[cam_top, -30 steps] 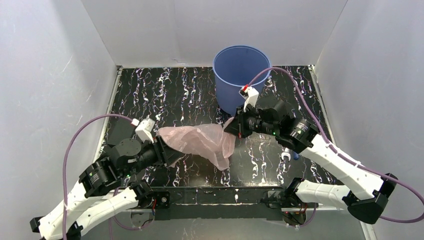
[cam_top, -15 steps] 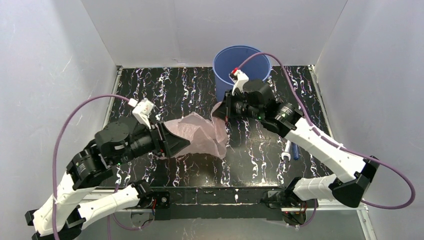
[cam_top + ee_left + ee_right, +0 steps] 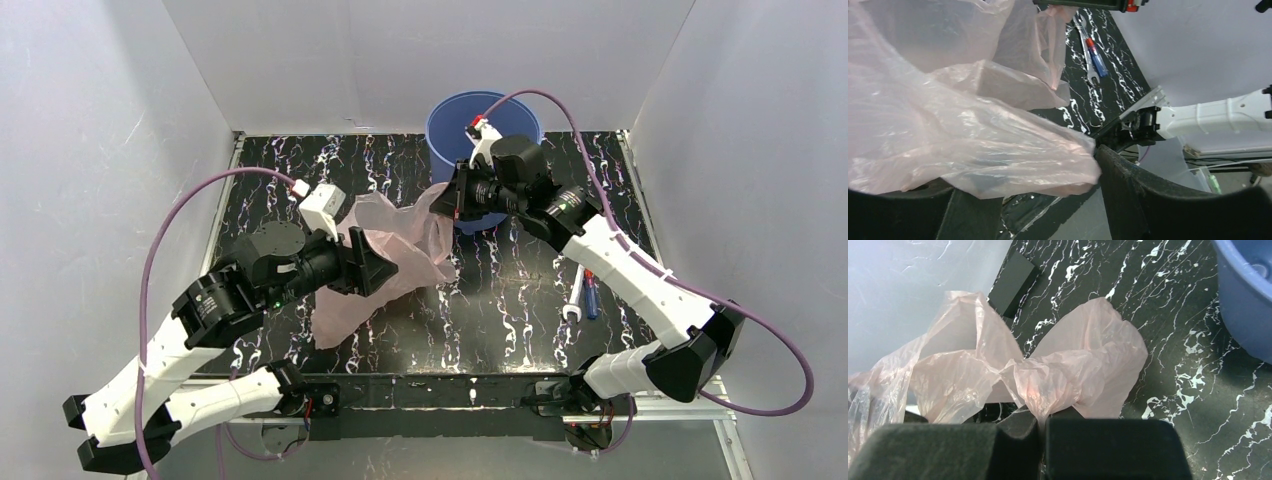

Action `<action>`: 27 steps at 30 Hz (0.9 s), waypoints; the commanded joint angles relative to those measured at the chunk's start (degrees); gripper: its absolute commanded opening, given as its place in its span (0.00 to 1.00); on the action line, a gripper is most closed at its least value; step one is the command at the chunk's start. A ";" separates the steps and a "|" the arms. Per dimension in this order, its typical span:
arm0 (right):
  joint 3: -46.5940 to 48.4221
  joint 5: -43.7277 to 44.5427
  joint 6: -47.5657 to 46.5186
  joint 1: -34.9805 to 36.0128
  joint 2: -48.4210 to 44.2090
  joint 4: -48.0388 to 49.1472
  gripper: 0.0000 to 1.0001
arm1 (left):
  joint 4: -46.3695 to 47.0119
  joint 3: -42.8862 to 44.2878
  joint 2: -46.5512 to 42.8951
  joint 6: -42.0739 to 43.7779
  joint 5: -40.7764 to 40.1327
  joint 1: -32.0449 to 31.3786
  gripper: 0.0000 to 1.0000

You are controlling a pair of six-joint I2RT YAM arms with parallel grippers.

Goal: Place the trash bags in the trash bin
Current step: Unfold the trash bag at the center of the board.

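The pale-pink trash bag (image 3: 400, 240) hangs stretched between my two grippers above the table's middle. My right gripper (image 3: 442, 205) is shut on a bunched fold of the bag (image 3: 1068, 370), just in front and to the left of the blue trash bin (image 3: 485, 110). The bin's rim also shows in the right wrist view (image 3: 1243, 305), and my right arm partly hides the bin in the top view. My left gripper (image 3: 378, 270) is open with its fingers spread wide. The bag's film (image 3: 973, 135) lies draped across and between them, and a loose end hangs down.
A wrench and a red-and-blue screwdriver (image 3: 585, 295) lie on the black marbled table at the right, also in the left wrist view (image 3: 1093, 55). A flat black block (image 3: 1013, 282) lies at the left. White walls close in three sides.
Both arms have lifted the bag off the table and carried it back towards the bin. The left gripper has risen and moved towards the bin. The right gripper has moved up next to the bin.
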 commanded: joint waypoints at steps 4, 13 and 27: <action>-1.13 -5.27 1.37 -0.46 -1.13 3.53 0.06 | 2.13 -1.50 -0.83 2.40 -7.05 -0.10 0.63; -1.62 -6.64 2.37 -0.48 -0.81 5.08 0.08 | 2.82 -2.72 -1.09 3.86 -11.29 -0.12 0.36; 20.17 -9.15 -7.43 -1.49 10.44 -1.31 0.08 | -12.28 31.59 11.65 19.33 -17.10 9.01 0.00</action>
